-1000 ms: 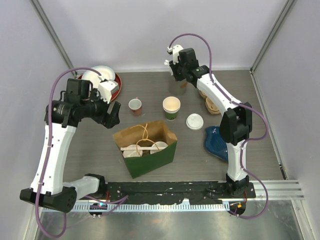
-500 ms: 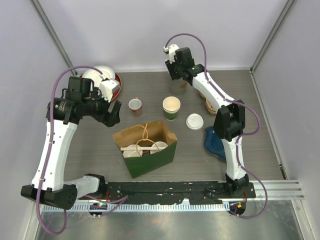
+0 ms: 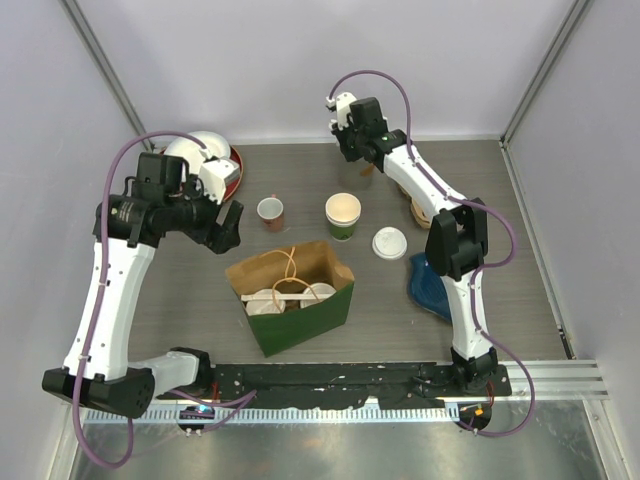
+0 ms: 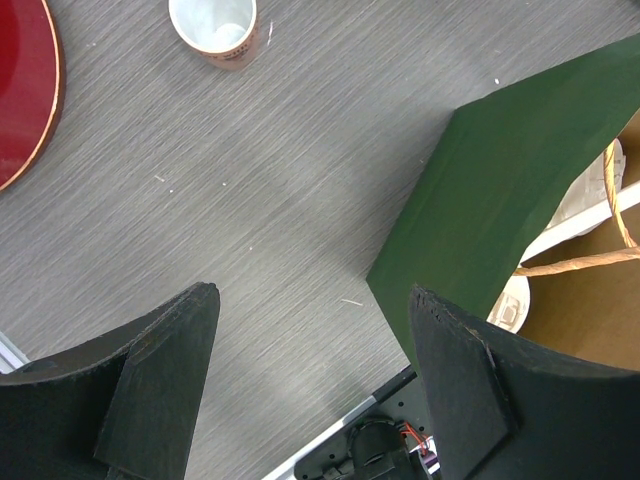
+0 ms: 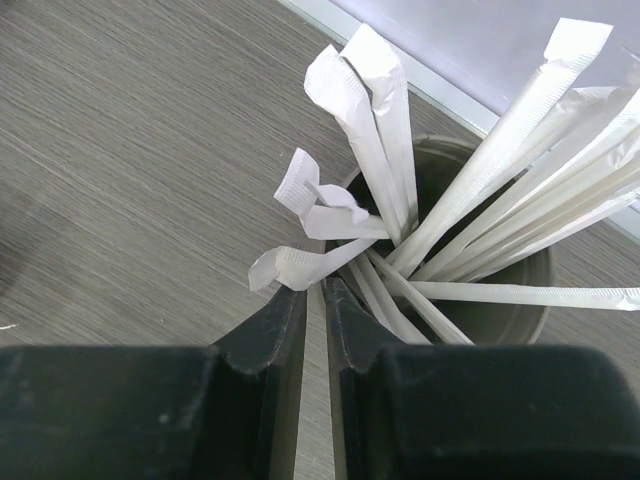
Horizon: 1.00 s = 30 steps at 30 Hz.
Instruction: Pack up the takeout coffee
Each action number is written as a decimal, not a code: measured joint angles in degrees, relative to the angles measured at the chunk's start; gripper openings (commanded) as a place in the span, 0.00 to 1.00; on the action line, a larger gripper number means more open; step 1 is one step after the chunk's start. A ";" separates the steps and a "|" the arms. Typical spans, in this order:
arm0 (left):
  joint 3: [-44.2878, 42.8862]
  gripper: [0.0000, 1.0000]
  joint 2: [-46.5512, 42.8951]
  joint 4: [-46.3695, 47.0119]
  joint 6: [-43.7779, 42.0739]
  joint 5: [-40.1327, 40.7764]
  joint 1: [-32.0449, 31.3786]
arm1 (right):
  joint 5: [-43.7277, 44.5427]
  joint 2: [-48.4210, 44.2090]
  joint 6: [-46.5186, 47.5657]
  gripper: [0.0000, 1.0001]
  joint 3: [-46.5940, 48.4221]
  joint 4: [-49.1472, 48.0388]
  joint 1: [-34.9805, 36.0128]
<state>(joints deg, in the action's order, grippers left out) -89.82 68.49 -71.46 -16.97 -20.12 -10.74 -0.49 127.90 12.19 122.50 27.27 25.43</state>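
Note:
An open green cup [image 3: 342, 215] with a cream inside stands mid-table, and a loose white lid [image 3: 389, 243] lies to its right. Two lidded cups [image 3: 265, 301] [image 3: 318, 292] sit in the green paper bag [image 3: 310, 318]. In the left wrist view the bag [image 4: 500, 180] shows with a lid [image 4: 508, 302] inside. My left gripper [image 3: 228, 228] [image 4: 310, 292] is open and empty, left of the bag. My right gripper [image 3: 360, 152] [image 5: 315, 290] is at the back, over a cup of wrapped straws [image 5: 500, 290]. Its jaws are almost together but hold no straw.
A small red-and-white cup [image 3: 270, 212] [image 4: 213, 28] stands left of the green cup. A red plate [image 3: 232, 172] with a white bowl is at the back left. Brown stacked items [image 3: 425, 211] and a blue object [image 3: 432, 285] lie on the right.
My right gripper has shifted slightly back and left over the straw cup. The left arm has barely moved. The cups, lid and bag are where they were.

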 measured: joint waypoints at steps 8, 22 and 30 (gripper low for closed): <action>0.00 0.80 0.13 -0.02 -0.20 -0.04 0.00 | 1.05 0.00 0.76 0.29 -0.57 -1.90 0.00; 0.00 0.80 0.13 -1.05 -1.64 -1.60 0.00 | -0.76 0.00 1.07 0.37 -0.61 -5.64 -0.04; 0.00 0.80 0.13 -1.92 -2.34 -3.10 0.00 | -3.19 0.02 1.07 0.34 -1.03 -7.56 -0.04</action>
<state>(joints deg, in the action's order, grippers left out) -89.82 68.62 -73.38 -19.31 -23.22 -10.74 -3.68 127.92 13.26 121.47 19.70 25.39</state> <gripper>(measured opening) 0.803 0.352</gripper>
